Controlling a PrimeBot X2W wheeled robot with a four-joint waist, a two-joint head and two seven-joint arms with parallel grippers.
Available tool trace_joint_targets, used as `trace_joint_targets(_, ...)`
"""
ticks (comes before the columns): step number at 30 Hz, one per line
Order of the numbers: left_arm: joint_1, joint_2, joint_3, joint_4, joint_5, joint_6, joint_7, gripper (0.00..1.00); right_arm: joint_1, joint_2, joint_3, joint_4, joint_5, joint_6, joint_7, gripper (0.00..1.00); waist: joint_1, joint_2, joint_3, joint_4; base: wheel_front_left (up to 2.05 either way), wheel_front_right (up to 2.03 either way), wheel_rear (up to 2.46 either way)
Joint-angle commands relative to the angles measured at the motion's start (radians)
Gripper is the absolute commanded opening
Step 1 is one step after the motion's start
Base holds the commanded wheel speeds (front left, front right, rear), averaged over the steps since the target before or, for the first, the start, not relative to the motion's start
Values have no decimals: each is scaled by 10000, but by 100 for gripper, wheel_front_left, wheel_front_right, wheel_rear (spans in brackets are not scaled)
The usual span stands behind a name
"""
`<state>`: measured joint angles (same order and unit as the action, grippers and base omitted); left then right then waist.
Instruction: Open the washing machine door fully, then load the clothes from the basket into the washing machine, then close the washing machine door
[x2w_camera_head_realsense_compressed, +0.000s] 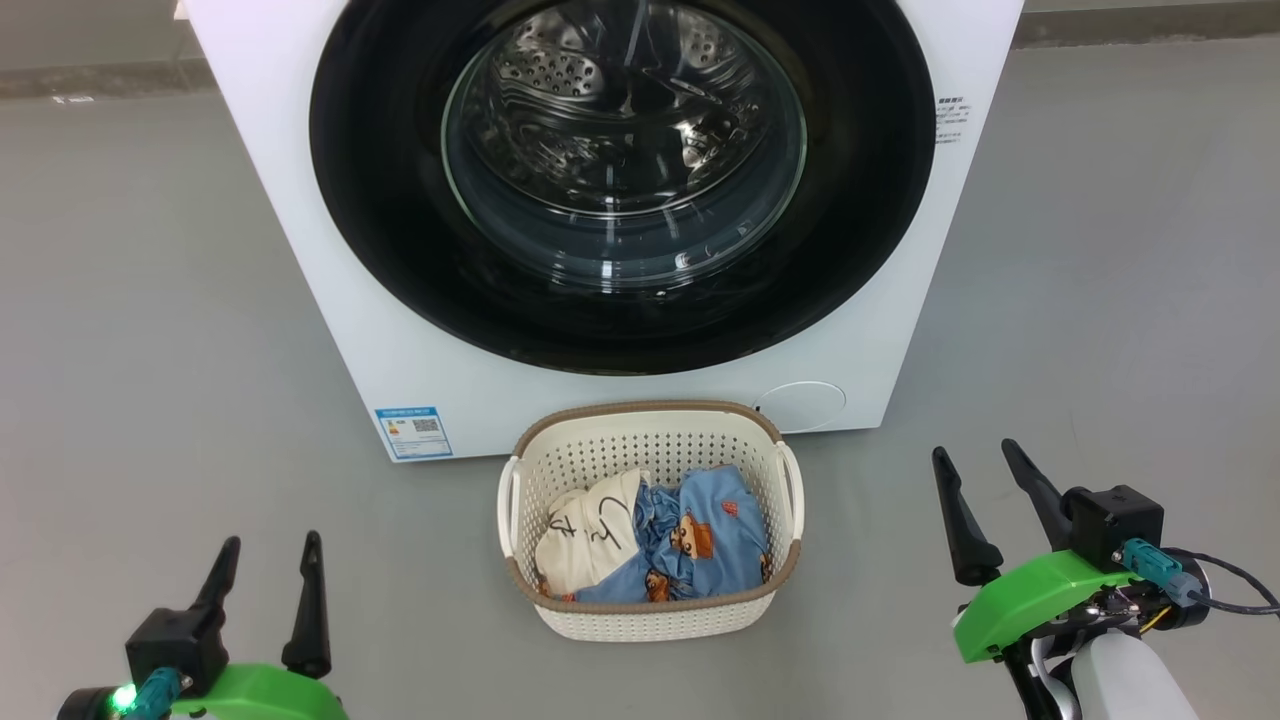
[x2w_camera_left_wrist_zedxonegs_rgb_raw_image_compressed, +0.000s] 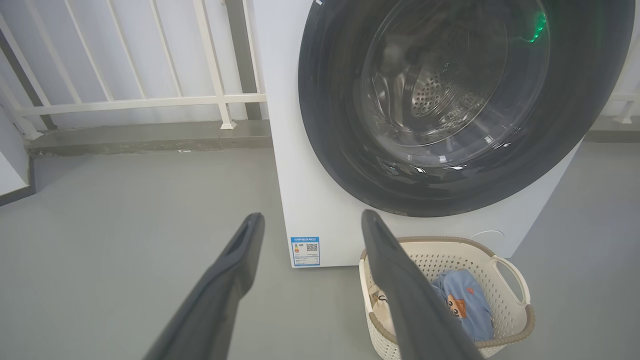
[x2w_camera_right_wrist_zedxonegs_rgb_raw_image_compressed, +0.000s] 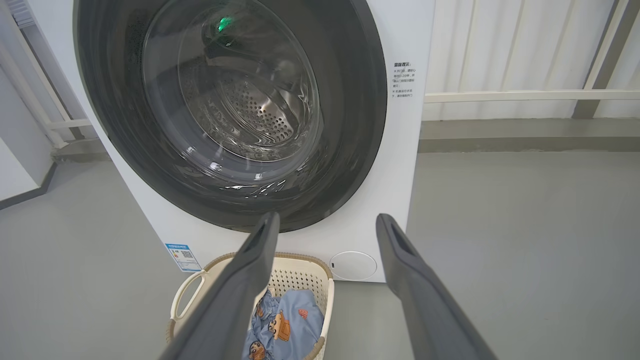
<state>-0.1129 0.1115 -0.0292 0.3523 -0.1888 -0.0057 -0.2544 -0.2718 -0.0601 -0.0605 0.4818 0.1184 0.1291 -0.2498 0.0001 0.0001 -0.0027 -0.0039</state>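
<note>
Railing (x2w_camera_left_wrist_zedxonegs_rgb_raw_image_compressed: 125, 102) appears at ten o'clock from our left wrist. Door (x2w_camera_head_realsense_compressed: 380, 200) shut, basket (x2w_camera_head_realsense_compressed: 650, 615) at six below it; our left gripper (x2w_camera_head_realsense_compressed: 272, 540) and right gripper (x2w_camera_head_realsense_compressed: 974, 450) gape empty.

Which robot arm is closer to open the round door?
Probably the right: the right end effector sits nearer the shut washing machine door than the left end effector. Both are open.
</note>
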Motion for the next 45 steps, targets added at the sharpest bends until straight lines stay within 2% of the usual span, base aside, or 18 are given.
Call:
trace_joint_targets(1,-469,247,324,-213,44,-15,-74,100,-155,68,209,-215,-63,16,-120,100,0,-1,16,-11,0,0,0)
trace_joint_targets(16,-554,314,231,-59,-58,-48,-71,100,-113,85,134,-236,12,16,-120,100,-1,-1,119,8,22,22,-43)
trace_joint_targets(36,-718,282,296,-211,-279,-15,-73,100,-170,94,38,-208,-11,16,-120,100,-1,-1,370,34,112,112,-223)
trace_joint_targets(45,-700,209,386,-568,-88,46,-73,100,-227,96,28,-255,22,16,-120,100,-1,-1,487,91,57,57,-113)
